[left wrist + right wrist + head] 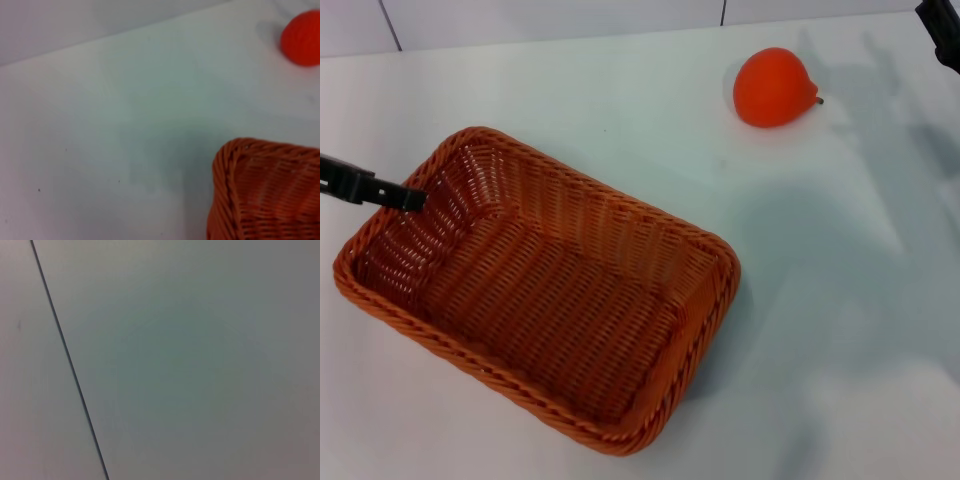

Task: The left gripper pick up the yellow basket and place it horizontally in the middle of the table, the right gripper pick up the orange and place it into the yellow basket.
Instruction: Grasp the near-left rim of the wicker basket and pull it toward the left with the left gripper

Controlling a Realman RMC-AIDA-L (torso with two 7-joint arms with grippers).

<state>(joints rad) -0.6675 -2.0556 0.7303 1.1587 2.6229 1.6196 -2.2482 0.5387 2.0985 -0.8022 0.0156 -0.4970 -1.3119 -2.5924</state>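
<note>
Reaching over the left end wall of the large orange-brown woven basket (545, 300), skewed on the white table (620, 110), slim black left gripper (412, 199), jaw state unclear, seems mid-reposition; small reddish-orange fruit (775, 88) waits far right near right gripper (942, 25), also unclear.

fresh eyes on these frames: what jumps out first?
The big woven basket fills the near-left of the table, lying at an angle and empty. The left gripper reaches in from the left edge to the basket's far-left rim. The orange sits alone at the far right, apart from the basket, and only a dark bit of the right gripper shows in the head view's top right corner.
</note>
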